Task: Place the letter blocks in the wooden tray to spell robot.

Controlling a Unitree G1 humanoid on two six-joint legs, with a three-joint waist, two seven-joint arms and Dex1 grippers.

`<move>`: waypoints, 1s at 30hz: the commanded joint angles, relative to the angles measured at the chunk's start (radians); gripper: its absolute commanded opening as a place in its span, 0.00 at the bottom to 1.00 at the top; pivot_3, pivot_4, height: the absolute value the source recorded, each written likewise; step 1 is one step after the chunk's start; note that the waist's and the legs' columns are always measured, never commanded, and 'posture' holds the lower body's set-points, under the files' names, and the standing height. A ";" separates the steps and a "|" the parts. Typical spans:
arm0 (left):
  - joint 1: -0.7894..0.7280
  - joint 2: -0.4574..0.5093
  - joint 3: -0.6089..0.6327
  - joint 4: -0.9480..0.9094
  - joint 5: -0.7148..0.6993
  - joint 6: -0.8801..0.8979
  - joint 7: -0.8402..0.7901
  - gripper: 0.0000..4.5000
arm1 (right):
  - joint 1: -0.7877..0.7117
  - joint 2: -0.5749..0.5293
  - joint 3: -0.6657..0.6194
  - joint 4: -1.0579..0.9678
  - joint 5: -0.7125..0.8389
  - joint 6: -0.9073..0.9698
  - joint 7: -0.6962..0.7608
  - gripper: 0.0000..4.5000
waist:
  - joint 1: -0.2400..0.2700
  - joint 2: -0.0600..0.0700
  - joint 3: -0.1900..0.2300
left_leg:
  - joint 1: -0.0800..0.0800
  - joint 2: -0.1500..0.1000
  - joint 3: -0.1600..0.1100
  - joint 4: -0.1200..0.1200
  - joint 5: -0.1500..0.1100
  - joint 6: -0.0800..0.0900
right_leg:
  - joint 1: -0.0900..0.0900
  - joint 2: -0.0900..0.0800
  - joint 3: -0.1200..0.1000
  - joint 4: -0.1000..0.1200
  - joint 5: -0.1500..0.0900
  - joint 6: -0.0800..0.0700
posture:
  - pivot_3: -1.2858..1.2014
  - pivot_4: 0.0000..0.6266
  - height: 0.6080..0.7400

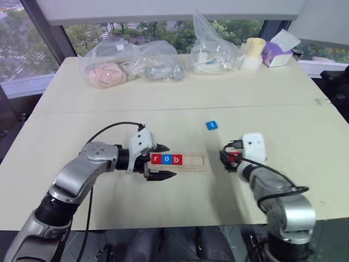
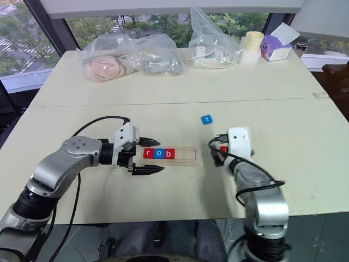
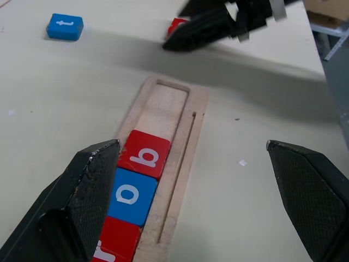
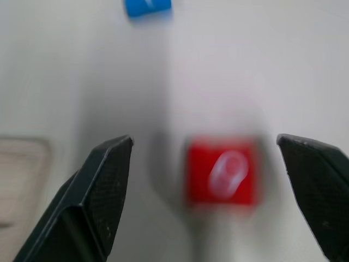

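Head view: left tool spread, reaching sideways over tray end; r, o, b seated. Blue t loose on tabletop.
Right wrist: right tool spread, red o on the tabletop between fingers.

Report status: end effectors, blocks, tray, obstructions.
Both end effectors open: left at the wooden tray, right over loose red o block. r, o, b seated. Blue t block loose on the table. Nothing in the way.

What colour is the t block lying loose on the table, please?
Blue, with a white letter; the t block shows best in the left wrist view.
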 commanded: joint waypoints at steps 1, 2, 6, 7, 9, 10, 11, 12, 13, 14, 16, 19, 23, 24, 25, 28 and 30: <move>-0.006 0.049 0.015 -0.061 -0.022 -0.001 -0.057 1.00 | 0.011 -0.145 -0.062 0.153 0.116 -0.342 0.339 0.98 | -0.002 -0.001 0.000 | 0.001 0.000 0.000 0.000 0.000 0.000 | 0.001 0.000 0.000 0.000 -0.001 0.001 | 0.52 0.24 1.00; 0.001 0.065 0.015 -0.076 -0.034 0.006 -0.074 1.00 | 0.017 -0.187 -0.097 0.213 0.177 -0.410 0.458 0.98 | -0.003 -0.002 0.000 | 0.001 0.001 0.000 -0.001 0.000 0.001 | 0.001 0.001 0.000 0.000 0.000 0.001 | 0.52 0.24 1.00; 0.015 0.117 0.030 -0.109 -0.061 0.021 -0.118 1.00 | -0.016 -0.336 -0.120 0.456 0.259 -0.602 0.781 0.98 | -0.001 -0.001 0.001 | 0.001 0.002 0.001 -0.001 -0.002 0.003 | 0.001 0.002 0.000 0.000 0.000 0.006 | 0.52 0.24 1.00; 0.017 0.127 0.032 -0.113 -0.063 0.021 -0.125 1.00 | -0.030 -0.361 -0.108 0.504 0.260 -0.635 0.824 0.98 | -0.001 -0.001 0.001 | 0.001 0.002 0.001 0.000 -0.002 0.003 | 0.001 0.002 0.000 0.000 0.000 0.005 | 0.52 0.24 1.00; 0.030 0.158 0.042 -0.123 -0.065 0.016 -0.142 1.00 | -0.077 -0.411 -0.058 0.625 0.239 -0.706 0.934 0.98 | -0.003 -0.001 0.001 | 0.001 0.002 0.002 0.000 -0.002 0.003 | 0.001 0.001 0.000 0.000 -0.001 0.002 | 0.52 0.24 1.00; 0.040 0.180 0.045 -0.130 -0.056 0.008 -0.150 1.00 | -0.102 -0.437 -0.023 0.687 0.215 -0.749 0.994 0.98 | -0.005 -0.002 0.001 | 0.001 0.002 0.003 0.001 -0.002 0.003 | 0.001 0.001 0.000 0.000 -0.001 0.001 | 0.52 0.24 1.00; 0.046 0.196 0.047 -0.134 -0.050 0.003 -0.155 1.00 | -0.122 -0.455 0.003 0.735 0.199 -0.783 1.036 0.98 | -0.005 -0.002 0.001 | 0.001 0.003 0.003 0.001 -0.002 0.003 | 0.002 0.001 0.000 0.000 -0.001 0.001 | 0.52 0.24 1.00; 0.060 0.215 0.049 -0.139 -0.040 -0.011 -0.163 1.00 | -0.141 -0.466 0.026 0.778 0.181 -0.825 1.066 0.98 | -0.004 -0.002 0.001 | 0.001 0.003 0.004 0.001 -0.002 0.003 | 0.002 0.001 0.001 0.000 -0.001 0.001 | 0.52 0.24 1.00; 0.072 0.229 0.053 -0.143 -0.036 -0.020 -0.168 1.00 | -0.162 -0.466 0.040 0.815 0.168 -0.860 1.078 0.98 | -0.002 -0.002 0.001 | 0.002 0.003 0.005 0.001 -0.002 0.003 | 0.002 0.001 0.001 0.000 -0.001 0.001 | 0.52 0.24 1.00; 0.087 0.239 0.067 -0.148 -0.046 -0.019 -0.167 1.00 | -0.190 -0.460 0.052 0.855 0.162 -0.886 1.093 0.98 | -0.001 -0.002 0.001 | 0.002 0.003 0.005 0.001 -0.002 0.003 | 0.002 0.001 0.001 0.000 -0.001 0.000 | 0.52 0.24 1.00; 0.118 0.254 0.090 -0.155 -0.054 -0.026 -0.164 1.00 | -0.238 -0.451 0.080 0.931 0.138 -0.950 1.122 0.98 | 0.000 -0.002 0.001 | 0.001 0.003 0.005 0.001 -0.002 0.003 | 0.001 0.000 0.001 0.000 -0.001 0.000 | 0.52 0.24 1.00; 0.162 0.265 0.116 -0.155 -0.045 -0.045 -0.158 1.00 | -0.300 -0.435 0.121 1.042 0.095 -1.041 1.145 0.98 | 0.000 -0.002 0.001 | 0.001 0.003 0.006 0.000 -0.002 0.003 | 0.001 -0.001 0.002 -0.001 -0.001 0.001 | 0.52 0.24 1.00; 0.188 0.260 0.130 -0.142 -0.038 -0.065 -0.145 1.00 | -0.377 -0.395 0.156 1.173 0.054 -1.125 1.152 0.98 | 0.001 -0.002 0.001 | 0.001 0.003 0.006 0.001 -0.002 0.003 | 0.001 -0.001 0.002 0.000 -0.001 0.001 | 0.52 0.24 1.00; 0.193 0.259 0.132 -0.140 -0.037 -0.069 -0.143 1.00 | -0.392 -0.386 0.163 1.196 0.049 -1.142 1.163 0.98 | 0.001 -0.002 0.001 | 0.001 0.003 0.006 0.001 -0.002 0.003 | 0.001 -0.001 0.002 0.000 0.000 0.001 | 0.52 0.24 1.00; 0.199 0.259 0.135 -0.140 -0.037 -0.072 -0.141 1.00 | -0.400 -0.380 0.168 1.211 0.048 -1.152 1.177 0.86 | 0.001 -0.002 0.001 | 0.001 0.002 0.006 0.001 -0.002 0.003 | 0.001 -0.001 0.002 0.000 0.000 0.001 | 0.52 0.24 1.00; 0.220 0.266 0.151 -0.142 -0.040 -0.072 -0.136 1.00 | -0.404 -0.373 0.170 1.212 0.053 -1.162 1.197 0.57 | 0.001 -0.002 0.001 | 0.002 0.002 0.006 0.001 -0.002 0.003 | 0.001 0.000 0.002 0.000 0.000 0.001 | 0.52 0.24 1.00; 0.237 0.274 0.167 -0.136 -0.036 -0.074 -0.135 1.00 | -0.400 -0.372 0.163 1.178 0.063 -1.142 1.196 0.34 | 0.000 -0.002 0.001 | 0.002 0.002 0.006 0.000 -0.002 0.003 | 0.001 0.000 0.002 0.000 0.000 0.001 | 0.52 0.24 1.00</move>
